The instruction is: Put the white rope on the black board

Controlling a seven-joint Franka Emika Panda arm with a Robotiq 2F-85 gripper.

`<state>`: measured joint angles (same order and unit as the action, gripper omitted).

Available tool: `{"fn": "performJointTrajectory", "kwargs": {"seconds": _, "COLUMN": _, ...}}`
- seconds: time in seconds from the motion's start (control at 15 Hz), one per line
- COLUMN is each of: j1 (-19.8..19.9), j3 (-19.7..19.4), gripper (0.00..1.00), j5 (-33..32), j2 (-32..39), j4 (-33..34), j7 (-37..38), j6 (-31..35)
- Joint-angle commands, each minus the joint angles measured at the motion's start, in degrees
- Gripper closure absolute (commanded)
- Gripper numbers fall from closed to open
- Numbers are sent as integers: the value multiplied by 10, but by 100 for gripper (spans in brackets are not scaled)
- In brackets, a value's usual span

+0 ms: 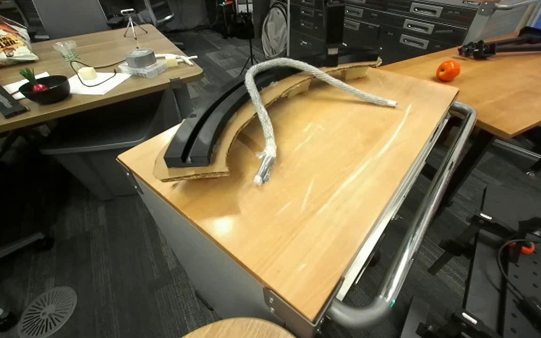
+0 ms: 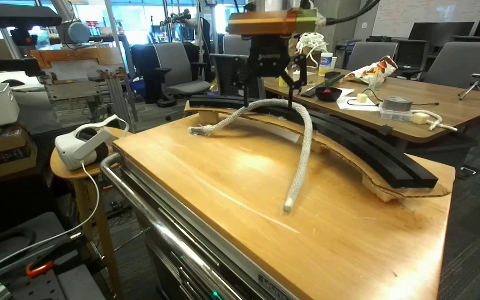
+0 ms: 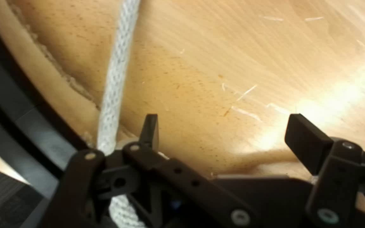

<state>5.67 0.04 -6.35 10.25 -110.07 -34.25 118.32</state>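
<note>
The white rope [image 1: 260, 101] arches from the tabletop up to the black board and back down, seen in both exterior views. Its bend crosses the middle of the black board [image 2: 358, 143]; whether it sits in the groove I cannot tell. Both ends rest on the wood, one wrapped in silver tape. My gripper [image 2: 268, 100] hangs over the board at the bend, jaws wide apart. In the wrist view, only tabletop shows between the pads of the gripper [image 3: 223, 133]. There the rope [image 3: 116, 76] passes left of the fingers, partly hidden behind the left one.
A cardboard base [image 1: 195, 176] on small blocks juts out under the board, above the light-wood tabletop [image 1: 327, 188]. A chrome rail [image 1: 416, 244] lines the table's side. A brown table [image 2: 452, 104] with several items stands nearby, and a headset [image 2: 77, 146] lies on a stool.
</note>
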Motion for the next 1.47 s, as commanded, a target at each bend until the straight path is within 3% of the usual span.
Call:
{"fn": "performJointTrajectory", "kwargs": {"seconds": 0.0, "j1": -6, "j3": -2, "gripper": 0, "j5": 3, "j2": -5, "j4": -17, "j7": 12, "j6": 7}}
{"fn": "performJointTrajectory", "kwargs": {"seconds": 0.2, "j1": -27, "j3": -3, "gripper": 0, "j5": -82, "j2": -1, "j4": -25, "j7": 47, "j6": 11}}
{"fn": "performJointTrajectory", "kwargs": {"seconds": 0.47, "j1": -25, "j3": -12, "gripper": 0, "j5": -167, "j2": -43, "j4": -116, "j7": 94, "j6": 81}}
{"fn": "performJointTrajectory", "kwargs": {"seconds": 0.73, "j1": -4, "j3": -37, "gripper": 0, "j5": -174, "j2": -72, "j4": -229, "j7": 143, "j6": 194}}
{"fn": "performJointTrajectory", "kwargs": {"seconds": 1.07, "j1": 34, "j3": -85, "gripper": 0, "j5": -177, "j2": -107, "j4": -370, "j7": 174, "j6": 417}}
{"fn": "performJointTrajectory", "kwargs": {"seconds": 1.13, "j1": 23, "j3": -76, "gripper": 0, "j5": -162, "j2": -64, "j4": -311, "j7": 154, "j6": 348}}
{"fn": "performJointTrajectory", "kwargs": {"seconds": 1.27, "j1": 32, "j3": -85, "gripper": 0, "j5": -162, "j2": -77, "j4": -343, "j7": 155, "j6": 397}}
{"fn": "performJointTrajectory", "kwargs": {"seconds": 1.4, "j1": 32, "j3": -85, "gripper": 0, "j5": -162, "j2": -85, "j4": -351, "j7": 157, "j6": 400}}
